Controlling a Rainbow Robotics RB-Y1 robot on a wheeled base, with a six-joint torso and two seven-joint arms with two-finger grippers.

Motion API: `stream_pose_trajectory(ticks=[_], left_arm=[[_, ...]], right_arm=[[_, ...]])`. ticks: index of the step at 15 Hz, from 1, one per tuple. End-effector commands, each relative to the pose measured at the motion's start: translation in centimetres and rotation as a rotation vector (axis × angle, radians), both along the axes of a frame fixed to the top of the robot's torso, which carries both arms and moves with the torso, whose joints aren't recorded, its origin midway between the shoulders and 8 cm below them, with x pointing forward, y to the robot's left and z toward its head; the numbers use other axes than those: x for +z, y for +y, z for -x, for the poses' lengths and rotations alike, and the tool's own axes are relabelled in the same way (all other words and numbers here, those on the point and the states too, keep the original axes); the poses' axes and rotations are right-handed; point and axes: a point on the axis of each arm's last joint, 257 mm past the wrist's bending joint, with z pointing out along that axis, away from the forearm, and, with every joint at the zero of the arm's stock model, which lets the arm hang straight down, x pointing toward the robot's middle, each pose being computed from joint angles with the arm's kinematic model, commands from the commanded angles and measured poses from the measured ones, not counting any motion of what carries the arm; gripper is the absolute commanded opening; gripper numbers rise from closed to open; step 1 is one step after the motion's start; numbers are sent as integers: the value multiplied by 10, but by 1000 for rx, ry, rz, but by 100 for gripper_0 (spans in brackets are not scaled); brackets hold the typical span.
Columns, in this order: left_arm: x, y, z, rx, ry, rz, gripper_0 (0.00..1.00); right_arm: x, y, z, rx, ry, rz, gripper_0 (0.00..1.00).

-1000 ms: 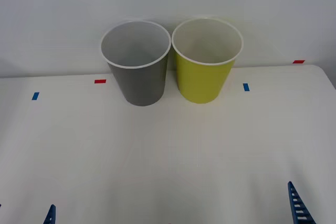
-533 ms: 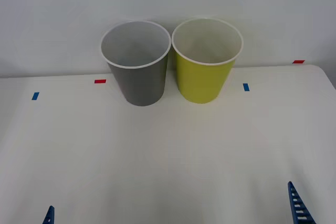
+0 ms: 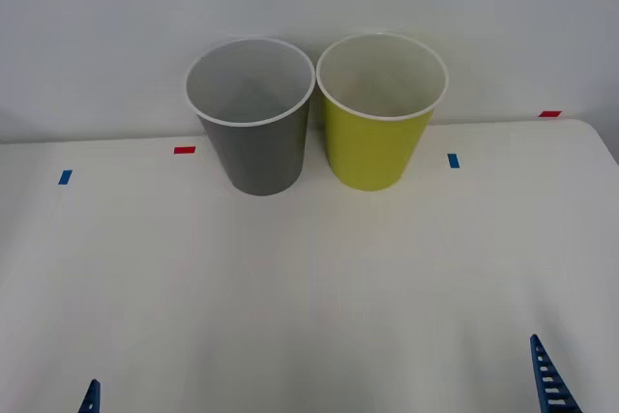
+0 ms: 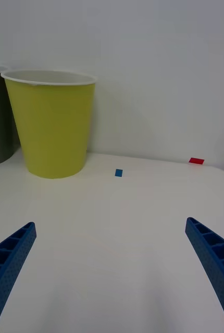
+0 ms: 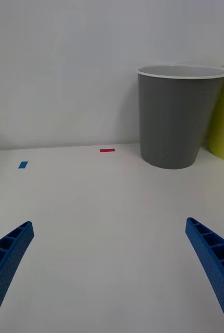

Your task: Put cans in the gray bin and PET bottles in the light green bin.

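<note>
Two bins, gray bin (image 3: pixel 253 118) left, light green bin (image 3: pixel 379 113) right, touching at far tabletop (image 3: pixel 309 287). Left pincer (image 5: pixel 109 276), right pincer (image 4: pixel 109 276) near edge, released, empty. No can or bottle visible; sorting progress unclear.

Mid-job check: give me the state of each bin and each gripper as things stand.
Tall round gray bin with white rim: upright, nothing visible inside.
Tall round yellow-green bin with white rim: upright beside the gray one, nothing visible inside.
Left gripper: open, holding nothing, well above the table.
Right gripper: open, holding nothing, well above the table.
</note>
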Motion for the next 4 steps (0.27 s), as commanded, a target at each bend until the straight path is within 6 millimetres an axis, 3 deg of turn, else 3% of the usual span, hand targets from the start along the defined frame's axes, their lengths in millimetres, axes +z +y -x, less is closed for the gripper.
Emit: stream_pose_trajectory(ticks=[1, 4], left_arm=[[0, 0, 0, 0, 0, 0, 100], [0, 0, 0, 0, 0, 0, 100]], right_arm=[[0, 0, 0, 0, 0, 0, 100], [0, 0, 0, 0, 0, 0, 100]])
